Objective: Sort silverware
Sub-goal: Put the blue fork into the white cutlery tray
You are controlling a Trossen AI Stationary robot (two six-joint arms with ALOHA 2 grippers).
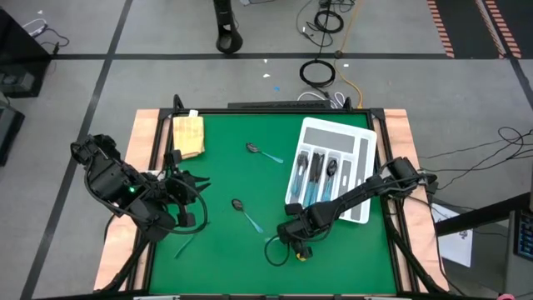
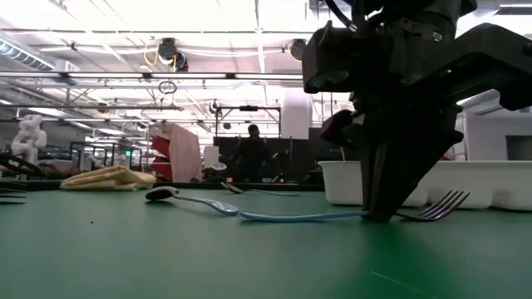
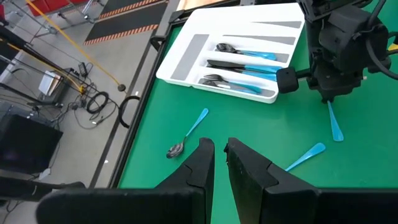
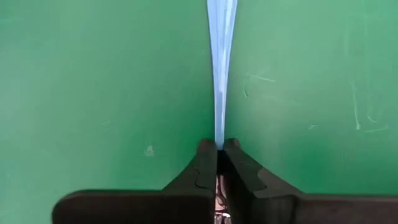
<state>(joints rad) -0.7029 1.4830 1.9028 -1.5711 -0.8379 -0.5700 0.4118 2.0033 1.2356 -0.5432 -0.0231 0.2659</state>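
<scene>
We see the right gripper (image 1: pixel 293 236) at lower centre, clamped on a fork (image 2: pixel 332 215) handle on the mat (image 1: pixel 225 175), well clear of the edges. Two spoons (image 1: pixel 263 152) lie loose mid-mat; the tray (image 1: pixel 364 150) holds more. The left gripper (image 1: pixel 202 182) hovers left, fingers narrowly apart, empty.

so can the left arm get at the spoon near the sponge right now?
Probably yes. The left gripper is empty, jaws slightly apart, and the spoon lies alone on bare green mat. The right gripper is shut on a fork, well clear.
</scene>
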